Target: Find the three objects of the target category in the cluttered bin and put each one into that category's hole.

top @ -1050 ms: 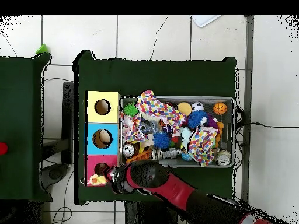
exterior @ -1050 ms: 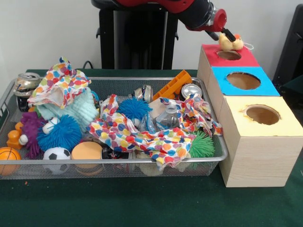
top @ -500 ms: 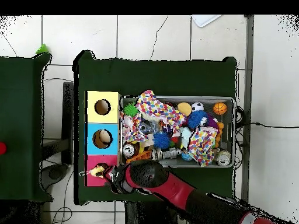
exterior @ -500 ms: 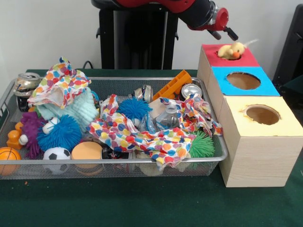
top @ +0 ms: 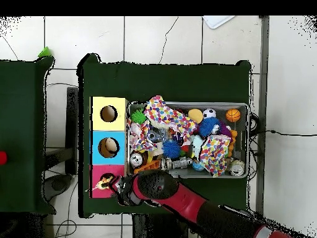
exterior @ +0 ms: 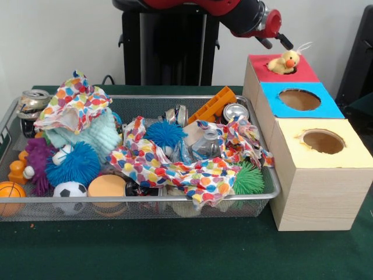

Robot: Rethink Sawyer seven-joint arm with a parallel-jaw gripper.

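The gripper (exterior: pixel 281 39) sits at the top right of the front view, just up and left of the duck (exterior: pixel 284 61). It holds nothing; its fingers are spread. In the overhead view it shows at lower left, beside the red box top.

The duck rests on the red hole (exterior: pixel 282 67), at the upper right of the front view, its body showing above the rim, so it looks lodged and not dropped through. A thin loop sticks up from it.

To finish this step well, I would press the duck straight down through the hole, centred over the opening so it does not tip off the far edge, then confirm it is gone before returning to the bin (exterior: pixel 265 169).

The blue hole (exterior: pixel 299 99) and yellow hole (exterior: pixel 323 141) lie below the red one; the front view shows nothing in them, though the overhead hints at something pale in the blue one.

The bin fills the left and centre, crowded: spotted cloths (exterior: pixel 175 166), blue spiky balls (exterior: pixel 73 164), a green spiky ball (exterior: pixel 249 179), a soccer ball (exterior: pixel 70 190), a basketball (exterior: pixel 11 193), cans (exterior: pixel 236 111), an orange block (exterior: pixel 213 105) and a bottle (exterior: pixel 207 146).
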